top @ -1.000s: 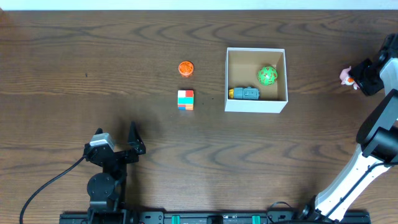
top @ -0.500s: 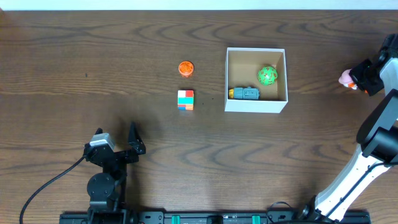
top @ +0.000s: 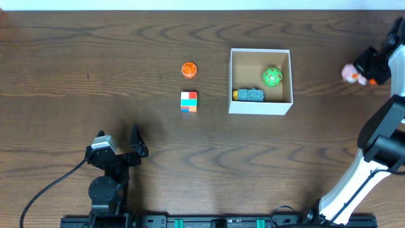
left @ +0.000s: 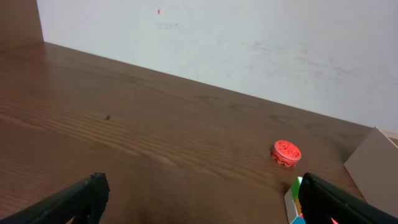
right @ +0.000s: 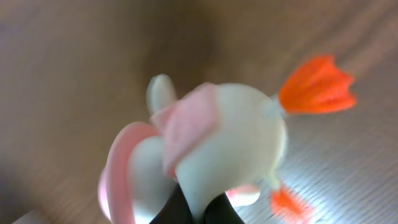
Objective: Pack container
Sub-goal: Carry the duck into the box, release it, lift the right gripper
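Note:
The container (top: 261,107) is a square white-walled box with a brown inside, right of the table's middle. In it lie a green ball (top: 272,77) and a grey-blue toy (top: 249,95). My right gripper (top: 359,71) is at the far right edge, shut on a pink and white toy with orange feet (top: 350,73), which fills the right wrist view (right: 211,149) and hangs above the table, well right of the container. My left gripper (top: 131,147) is open and empty near the front left; its fingertips (left: 93,186) show low in the left wrist view.
An orange round toy (top: 188,68) and a multicoloured cube (top: 188,101) lie left of the container. Both show in the left wrist view, the orange toy (left: 286,152) ahead and the cube (left: 295,200) by the right finger. A white wall stands behind the table.
My right gripper has lifted the pink and white toy and carried it a little left and up in the overhead view. The left arm has not moved.

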